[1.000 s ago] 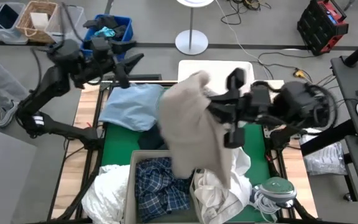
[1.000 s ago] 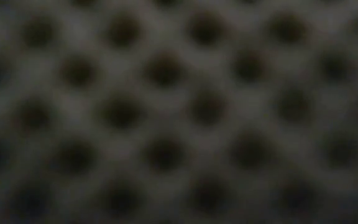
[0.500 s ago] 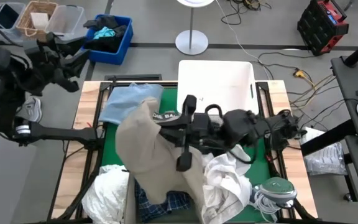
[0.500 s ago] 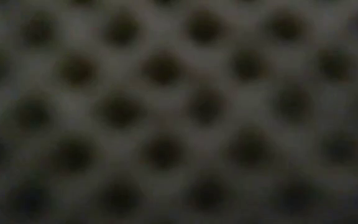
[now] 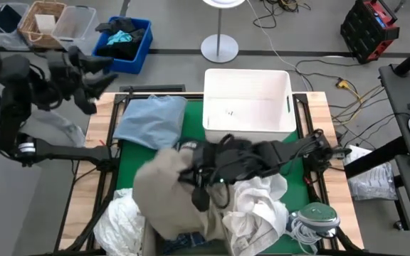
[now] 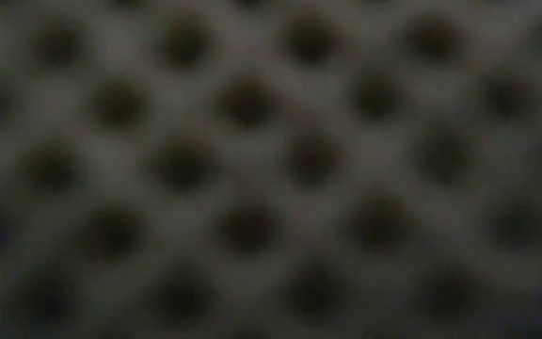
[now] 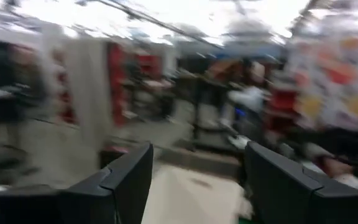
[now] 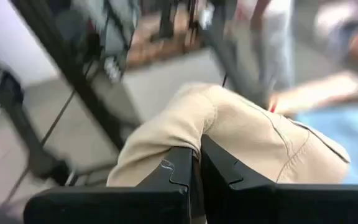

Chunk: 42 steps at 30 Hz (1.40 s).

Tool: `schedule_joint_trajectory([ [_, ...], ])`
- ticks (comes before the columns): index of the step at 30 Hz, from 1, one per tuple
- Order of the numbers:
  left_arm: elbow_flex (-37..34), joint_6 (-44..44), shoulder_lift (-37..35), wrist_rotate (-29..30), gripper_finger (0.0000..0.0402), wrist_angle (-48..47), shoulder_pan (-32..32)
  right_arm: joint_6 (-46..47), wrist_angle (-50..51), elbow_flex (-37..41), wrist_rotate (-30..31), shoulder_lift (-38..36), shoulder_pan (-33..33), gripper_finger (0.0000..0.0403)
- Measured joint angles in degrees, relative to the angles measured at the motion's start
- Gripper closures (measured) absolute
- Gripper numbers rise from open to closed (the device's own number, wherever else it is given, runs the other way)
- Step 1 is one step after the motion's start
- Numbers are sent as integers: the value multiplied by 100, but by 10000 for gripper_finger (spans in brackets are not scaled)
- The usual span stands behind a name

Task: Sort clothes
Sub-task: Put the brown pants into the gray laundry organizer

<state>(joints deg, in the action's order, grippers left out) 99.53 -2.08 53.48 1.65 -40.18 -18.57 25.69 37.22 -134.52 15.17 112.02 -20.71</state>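
While low view blurred, right end effector pinches khaki piece.

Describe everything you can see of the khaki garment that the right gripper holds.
The khaki garment is a soft, tan, woven-looking piece with a stitched seam showing in the right wrist view. The right gripper is shut on a fold of it, the cloth bulging past the fingers. It hangs bunched and draped over the near left part of the green mat, covering most of the blue plaid shirt and lying against the white garment.
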Motion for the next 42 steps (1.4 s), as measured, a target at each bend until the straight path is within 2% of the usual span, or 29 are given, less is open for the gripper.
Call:
schedule_joint_trajectory([
  [4,-2,-130,98,-1354,171,-454,0,700,524,0,-1099,192,-2,393],
  [6,-2,-249,180,-1985,171,-625,2,841,621,0,-1336,256,-4,388],
  [8,-2,-320,254,-2354,171,-754,7,972,645,0,-1492,295,-4,380],
  [11,-2,-343,377,-2516,171,-922,99,1077,821,0,-1655,257,-2,357],
  [18,-28,-627,644,-2428,171,-980,583,1114,2278,0,-1680,-189,-2,270],
  [20,-30,-681,774,-2044,171,-982,906,1022,2733,0,-1648,-346,-2,249],
  [23,-31,-708,1062,-1122,171,-980,1549,776,3461,0,-1352,-561,-23,226],
  [26,-42,-693,1433,-325,171,-998,2130,594,4367,2,-867,-789,-61,217],
  [29,-44,-455,1800,-231,171,-1015,2638,362,5186,2,-246,-1025,-140,221],
  [31,-44,-286,2006,-232,174,-994,2951,130,5284,30,108,-1223,-188,230],
  [33,-44,-208,2201,-228,194,-1031,3179,-233,5175,89,179,-1479,-205,245],
  [35,-44,-327,2361,-135,234,-1035,3338,-471,5032,102,254,-1721,-205,263],
  [39,8,-902,2588,-76,363,-1264,3468,-726,5075,238,712,-2213,-203,309],
  [40,22,-1141,2632,-95,382,-1387,3469,-763,5074,296,867,-2329,-203,322],
  [42,22,-1589,2718,-150,388,-1630,3519,-876,5069,452,1101,-2548,-202,346],
])
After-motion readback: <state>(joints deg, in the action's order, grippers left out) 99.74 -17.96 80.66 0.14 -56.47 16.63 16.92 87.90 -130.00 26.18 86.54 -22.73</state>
